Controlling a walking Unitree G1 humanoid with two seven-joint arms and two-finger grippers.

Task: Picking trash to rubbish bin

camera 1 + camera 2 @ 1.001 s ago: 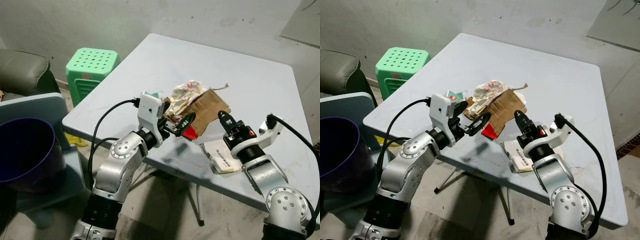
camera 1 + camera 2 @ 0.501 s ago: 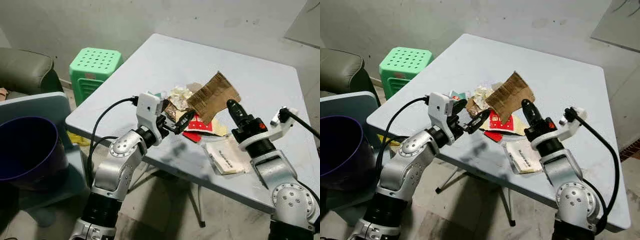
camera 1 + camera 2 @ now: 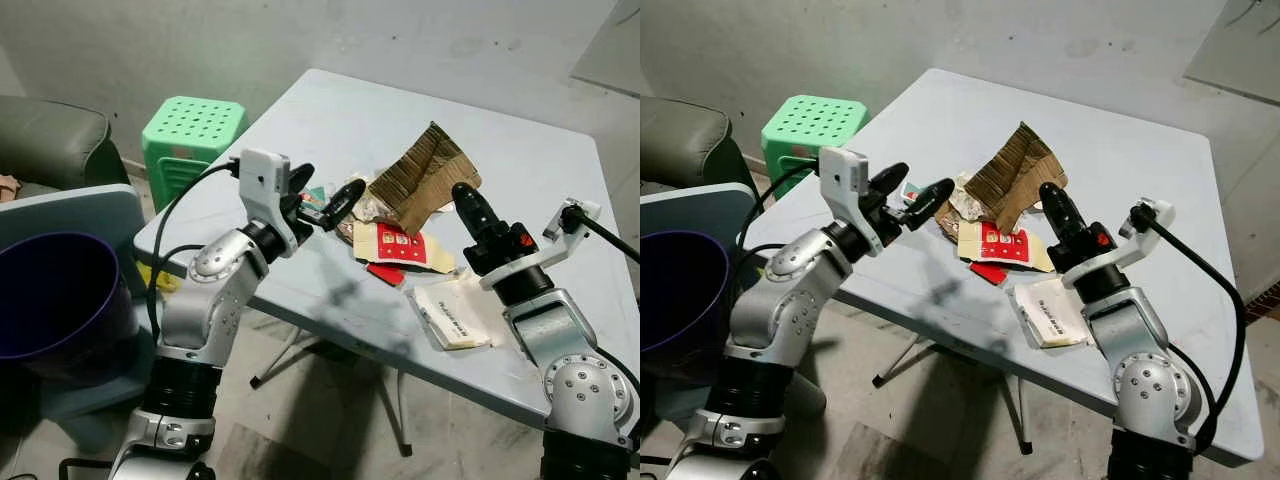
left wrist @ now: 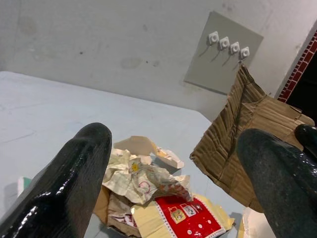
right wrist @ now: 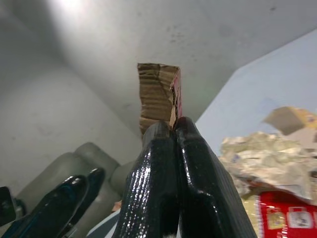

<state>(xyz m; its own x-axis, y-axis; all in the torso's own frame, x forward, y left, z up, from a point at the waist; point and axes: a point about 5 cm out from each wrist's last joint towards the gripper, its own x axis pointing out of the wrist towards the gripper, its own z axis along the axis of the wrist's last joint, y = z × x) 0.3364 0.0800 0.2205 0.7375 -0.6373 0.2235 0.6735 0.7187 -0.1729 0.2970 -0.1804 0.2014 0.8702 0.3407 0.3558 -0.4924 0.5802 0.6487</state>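
1. The right gripper [image 3: 462,192] has its two black fingers pressed together on the lower edge of a torn piece of corrugated cardboard [image 3: 420,180]; the cardboard stands tilted, lifted above the table [image 3: 350,110], over the far side of the trash pile.
2. The left gripper [image 3: 912,197] hovers spread apart and empty, just beside the near-left side of the pile; its wrist view looks between the fingers [image 4: 74,168] at the litter.
3. On the table lie crumpled paper [image 4: 143,178], a red and yellow wrapper [image 3: 400,247], and, nearer the right arm, a flat white packet [image 3: 450,315]; a small green-edged card [image 3: 908,190] sits by the left fingers.
4. The purple rubbish bin [image 3: 50,300] stands well apart at the robot's left, below table height, with a green stool [image 3: 190,130] farther back; I cannot see anything inside it.
5. Judged so: the task is at an early stage; one piece is gripped but not yet carried over, and the rest of the pile remains to be picked.
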